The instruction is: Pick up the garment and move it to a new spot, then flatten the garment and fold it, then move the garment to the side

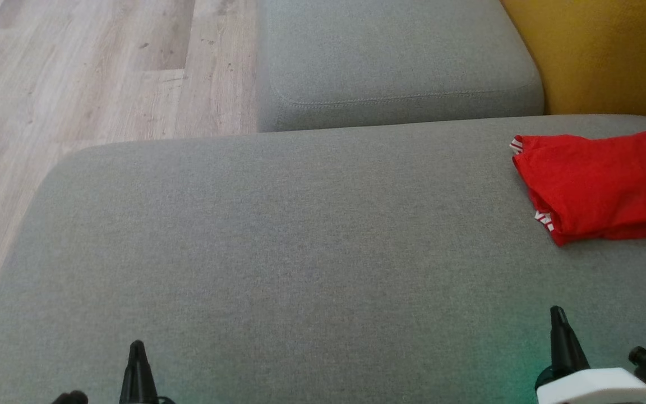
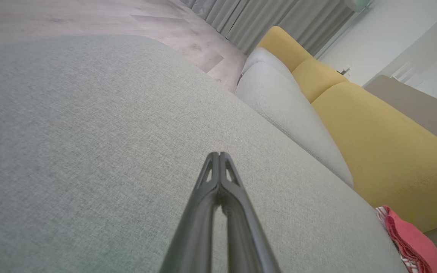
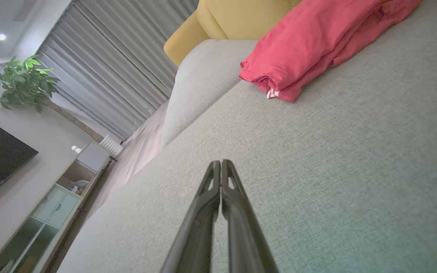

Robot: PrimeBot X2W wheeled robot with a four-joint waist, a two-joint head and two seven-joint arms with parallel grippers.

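A red garment (image 1: 598, 185) with red-and-white striped trim lies folded in a compact stack at the far right of the grey sofa cushion (image 1: 278, 252). It also appears in the right wrist view as a red garment (image 3: 317, 45) at the top, and at the lower right corner of the left wrist view as a red garment (image 2: 412, 242). My left gripper (image 1: 137, 343) is low at the near left, shut and holding nothing (image 2: 218, 154). My right gripper (image 1: 556, 310) is at the near right, well short of the garment, shut and holding nothing (image 3: 220, 162).
A second grey cushion (image 1: 396, 62) lies beyond the main one, with a mustard-yellow backrest (image 1: 603, 50) at the far right. Wooden floor (image 1: 76, 73) runs along the left. Grey curtains (image 3: 120, 68), a plant (image 3: 25, 81) and a low cabinet (image 3: 51, 212) stand further off.
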